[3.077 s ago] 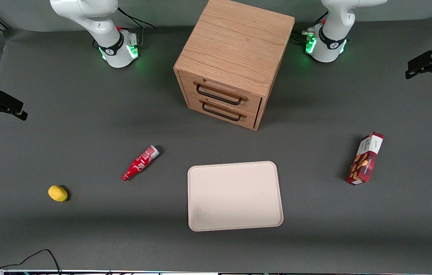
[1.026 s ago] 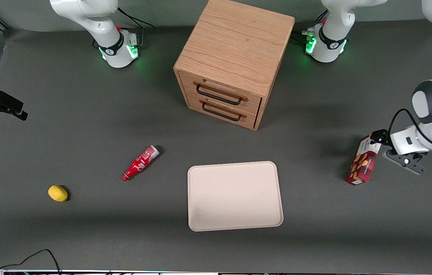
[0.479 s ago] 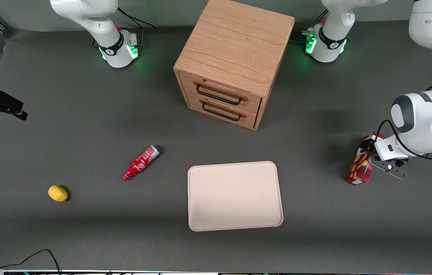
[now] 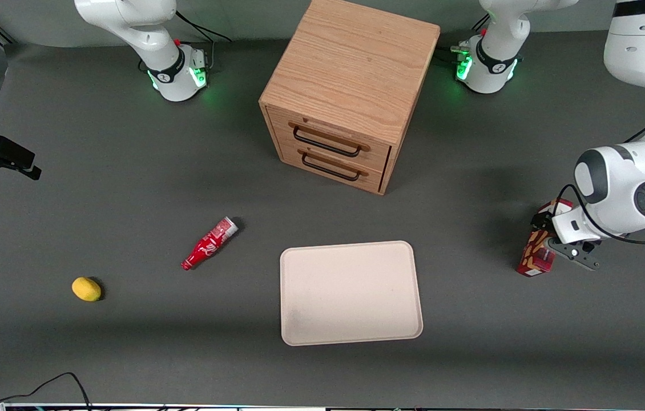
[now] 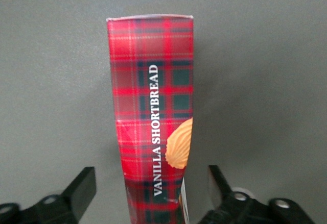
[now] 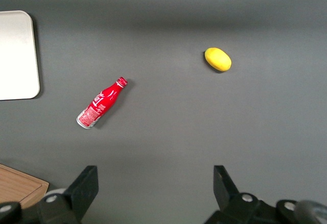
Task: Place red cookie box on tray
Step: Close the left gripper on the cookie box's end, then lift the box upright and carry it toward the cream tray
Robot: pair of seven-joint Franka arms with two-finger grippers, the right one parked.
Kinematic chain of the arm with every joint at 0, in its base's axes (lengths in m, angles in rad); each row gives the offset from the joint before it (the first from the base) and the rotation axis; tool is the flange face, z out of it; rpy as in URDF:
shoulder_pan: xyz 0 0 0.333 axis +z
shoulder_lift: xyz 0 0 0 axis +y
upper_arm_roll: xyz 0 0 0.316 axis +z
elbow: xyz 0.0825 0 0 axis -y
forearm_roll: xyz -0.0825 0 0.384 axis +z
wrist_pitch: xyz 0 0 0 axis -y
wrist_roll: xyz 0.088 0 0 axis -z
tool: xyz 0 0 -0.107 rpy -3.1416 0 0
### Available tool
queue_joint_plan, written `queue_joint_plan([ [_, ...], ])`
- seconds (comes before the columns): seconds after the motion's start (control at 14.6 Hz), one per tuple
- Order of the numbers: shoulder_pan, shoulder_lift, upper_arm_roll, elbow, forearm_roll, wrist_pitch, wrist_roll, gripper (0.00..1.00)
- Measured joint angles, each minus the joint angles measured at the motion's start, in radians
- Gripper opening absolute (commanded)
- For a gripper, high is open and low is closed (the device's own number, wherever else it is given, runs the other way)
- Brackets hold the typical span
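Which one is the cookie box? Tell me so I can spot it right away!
Start at the wooden drawer cabinet, then look toward the working arm's end of the table, where the open gripper straddles the red cookie box. Unlike the red bottle, it is a slim tartan carton reading "Vanilla Shortbread".

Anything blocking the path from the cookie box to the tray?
Nothing visible. The gripper is open around the red cookie box; bare table lies between it and the tray. The drawer cabinet stands farther from the camera.
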Motion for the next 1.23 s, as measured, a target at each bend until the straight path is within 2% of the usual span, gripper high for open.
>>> queue_joint_plan([
  [0.07,0.0,0.0,0.0,-0.002,-0.012,0.0,0.0,0.0],
  [0.89,0.0,-0.001,0.0,0.007,-0.028,-0.004,0.018,0.0],
  [1.03,0.002,-0.012,0.0,0.051,-0.03,-0.072,0.018,0.0],
  [1.23,0.005,-0.074,0.0,0.186,-0.04,-0.301,0.0,0.0],
])
